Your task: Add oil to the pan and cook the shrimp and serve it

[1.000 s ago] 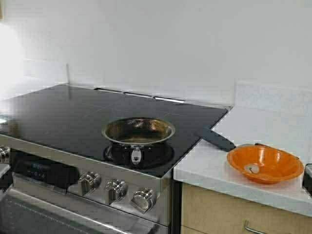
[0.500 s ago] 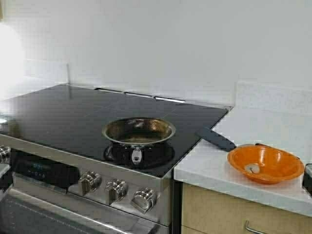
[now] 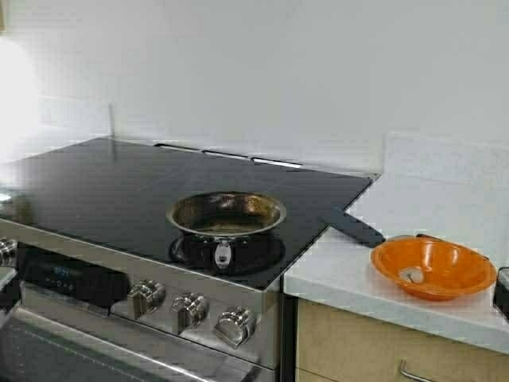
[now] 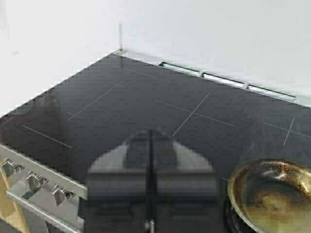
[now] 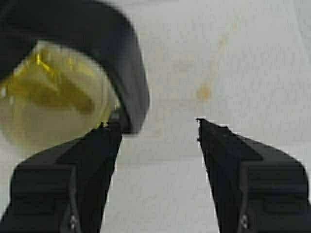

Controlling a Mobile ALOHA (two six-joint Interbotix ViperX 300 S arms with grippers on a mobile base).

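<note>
- On the black glass stovetop (image 3: 119,187), the pan (image 3: 226,213) sits over a near burner, empty, browned inside.
- Right of the stove, white bench (image 3: 429,207) carries an orange bowl (image 3: 433,268) with one pale shrimp (image 3: 411,275) in it.
- Dark flat utensil (image 3: 354,227) lies across the stove edge beside the bowl.
- Left gripper (image 4: 150,165) hovers high in front of the stove, jaws closed together, holding nothing.
- Right gripper (image 5: 158,141) over the bench, jaws open wide; one finger just beside the black handle (image 5: 129,73) of the jug, oil (image 5: 53,92) yellow inside.
</note>
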